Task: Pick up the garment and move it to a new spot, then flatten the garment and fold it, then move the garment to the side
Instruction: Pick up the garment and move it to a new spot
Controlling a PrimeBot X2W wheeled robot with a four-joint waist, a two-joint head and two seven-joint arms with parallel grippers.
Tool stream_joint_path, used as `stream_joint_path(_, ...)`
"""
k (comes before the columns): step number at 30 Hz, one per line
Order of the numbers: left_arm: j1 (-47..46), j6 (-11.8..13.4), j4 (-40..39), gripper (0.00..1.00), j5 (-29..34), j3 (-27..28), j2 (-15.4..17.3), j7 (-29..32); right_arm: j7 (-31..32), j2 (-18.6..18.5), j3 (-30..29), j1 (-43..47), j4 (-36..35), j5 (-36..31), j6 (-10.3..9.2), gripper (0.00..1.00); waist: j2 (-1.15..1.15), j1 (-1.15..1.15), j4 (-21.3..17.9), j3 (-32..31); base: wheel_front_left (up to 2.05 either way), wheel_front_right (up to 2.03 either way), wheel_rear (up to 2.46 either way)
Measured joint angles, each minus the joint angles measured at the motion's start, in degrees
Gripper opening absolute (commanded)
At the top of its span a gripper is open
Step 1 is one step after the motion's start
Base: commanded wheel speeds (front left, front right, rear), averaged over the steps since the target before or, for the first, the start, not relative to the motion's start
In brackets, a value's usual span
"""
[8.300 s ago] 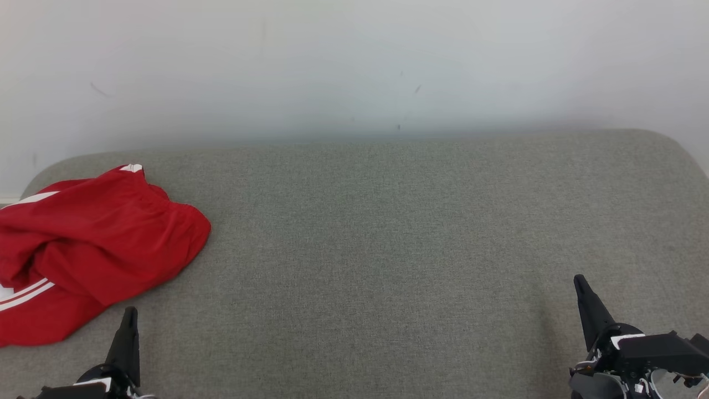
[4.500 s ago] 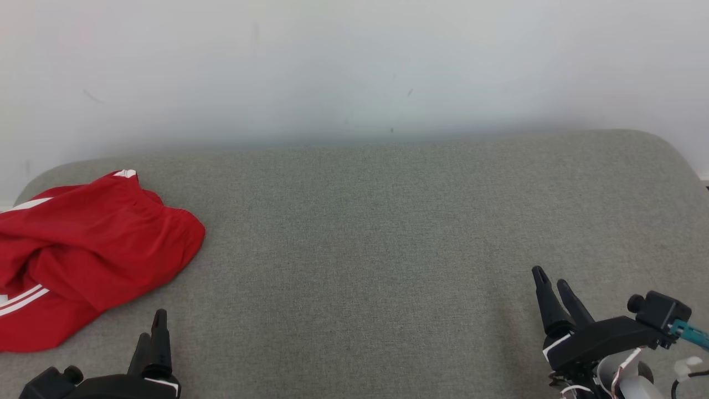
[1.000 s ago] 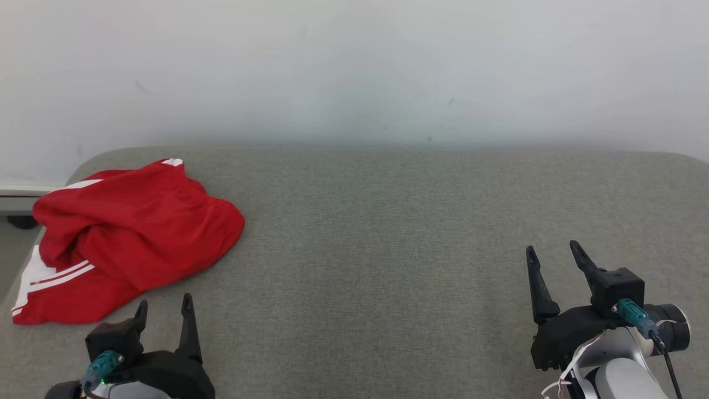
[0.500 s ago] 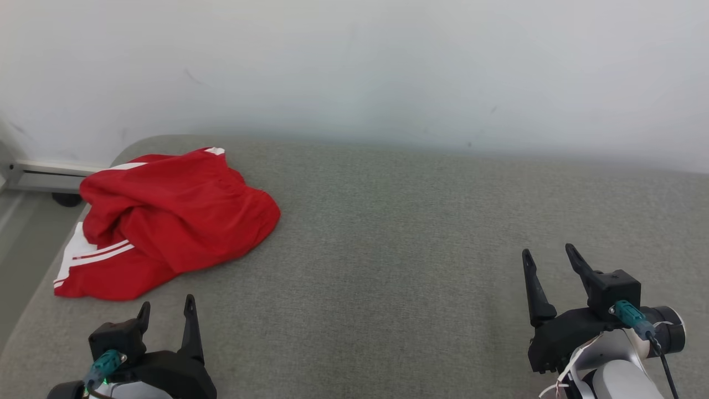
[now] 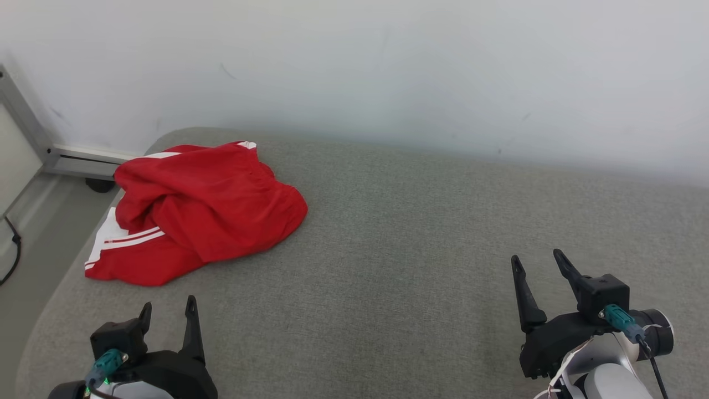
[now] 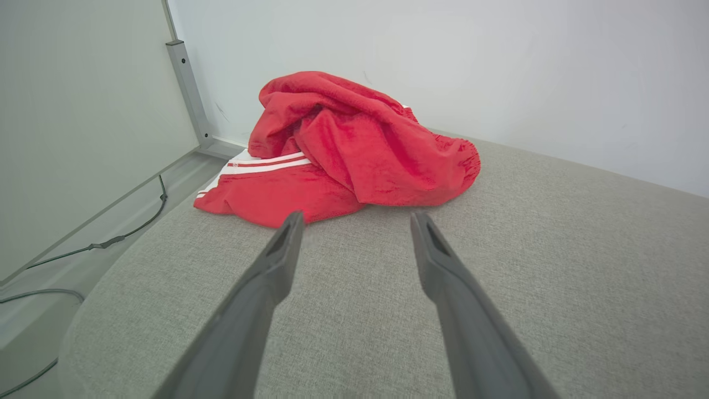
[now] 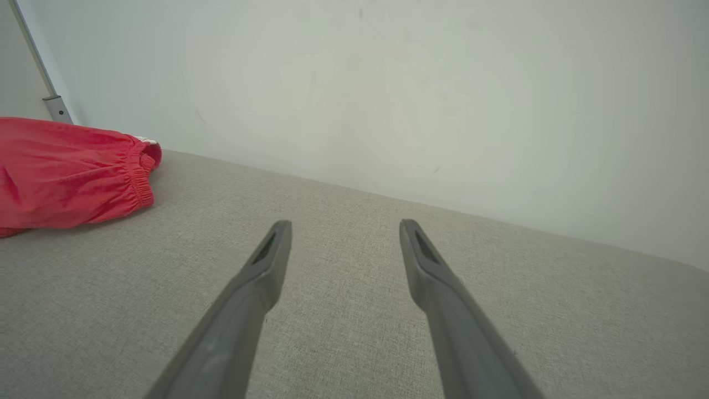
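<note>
Red crumpled cloth garment with white side stripes [image 5: 199, 213] lies heaped on the far left corner of the grey fabric-covered table [image 5: 399, 249], its striped edge at the table's left rim. Left pincer [image 5: 169, 306] is over the table's near left part, jaws spread wide, holding nothing, tips near the garment but clear of it. Right pincer [image 5: 536, 256] is over the table's near right part, jaws equally wide, empty, well apart from the garment. A white wall [image 5: 388, 66] stands behind the table's far edge.
</note>
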Motion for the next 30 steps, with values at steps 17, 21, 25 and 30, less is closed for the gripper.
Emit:
stream_joint_path(17, 0.0, 0.0, 0.2, 1.0, 0.0, -0.5, 0.0, 0.4, -0.3, 0.6, 0.7, -0.1, 0.6, 0.6, 0.85, 1.0, 0.0, 0.0, 4.4, 0.1, 0.0, 0.0, 0.0)
stream_joint_path(21, 0.0, 0.0, 0.2, 1.0, 0.0, -0.3, 0.0, 0.4, -0.5, 0.8, 1.2, -0.4, 1.2, 0.6, 1.12, 1.0, 0.0, 0.0, 5.3, 0.3, 0.0, 0.0, 0.0)
stream_joint_path(25, 0.0, 0.0, 0.2, 1.0, 0.0, -0.2, 0.0, 0.4, -0.5, 0.8, 1.3, -0.4, 1.7, 0.6, 1.26, 1.0, 0.0, 0.0, 5.5, 0.3, 0.0, 0.0, 0.0)
stream_joint_path(30, 0.1, 0.0, 0.2, 1.0, -0.2, -0.1, 0.0, 0.4, -0.5, 0.9, 1.8, -0.4, 1.8, 0.6, 1.53, 1.0, 0.0, 0.0, 5.5, 0.5, 0.0, 0.0, 0.0)
